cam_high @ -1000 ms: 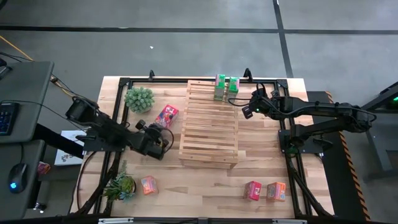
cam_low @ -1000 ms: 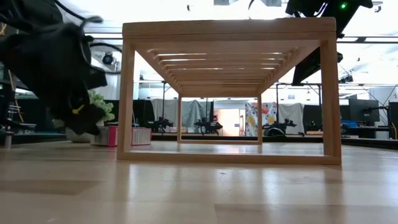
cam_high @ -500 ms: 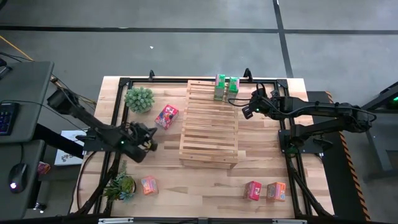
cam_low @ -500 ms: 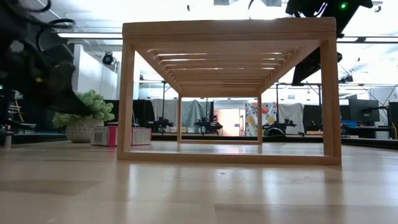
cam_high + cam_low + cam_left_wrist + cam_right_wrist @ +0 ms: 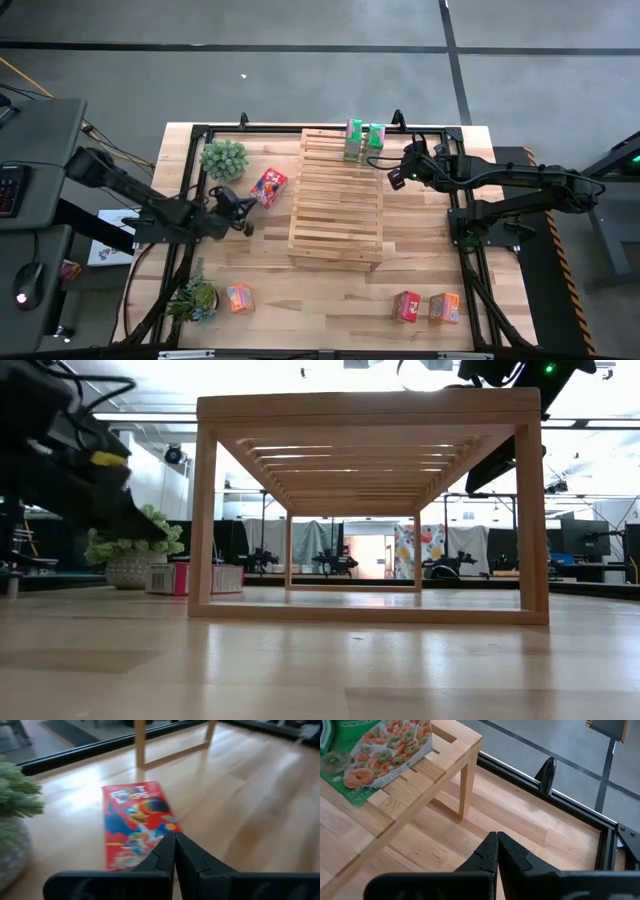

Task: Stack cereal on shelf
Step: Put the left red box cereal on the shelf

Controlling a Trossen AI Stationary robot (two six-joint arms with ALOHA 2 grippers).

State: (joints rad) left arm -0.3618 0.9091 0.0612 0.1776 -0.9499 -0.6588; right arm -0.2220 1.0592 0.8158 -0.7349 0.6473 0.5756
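The shelf (image 5: 335, 200) stands mid-table, with two green cereal boxes (image 5: 363, 139) on its far end; one shows in the right wrist view (image 5: 375, 755). A red-pink box (image 5: 268, 186) lies flat on the table left of the shelf. My left gripper (image 5: 246, 218) is shut just near-left of that box (image 5: 137, 825), pointing toward it and apart from it. My right gripper (image 5: 395, 178) hangs shut in the air beside the shelf's far right corner (image 5: 465, 742). An orange box (image 5: 239, 297) sits near left. A red-pink box (image 5: 405, 306) and an orange one (image 5: 444, 306) sit near right.
A potted plant (image 5: 223, 159) stands far left, close to the lying red-pink box, and another (image 5: 195, 298) sits at the near left corner. A black frame (image 5: 190, 180) runs along the table's edges. Bare wood lies between the shelf and the near edge.
My left gripper has risen a little, staying in about the same spot left of the shelf. It has tipped up from pointing steeply down to nearly level and has rolled, staying shut. The boxes have not moved.
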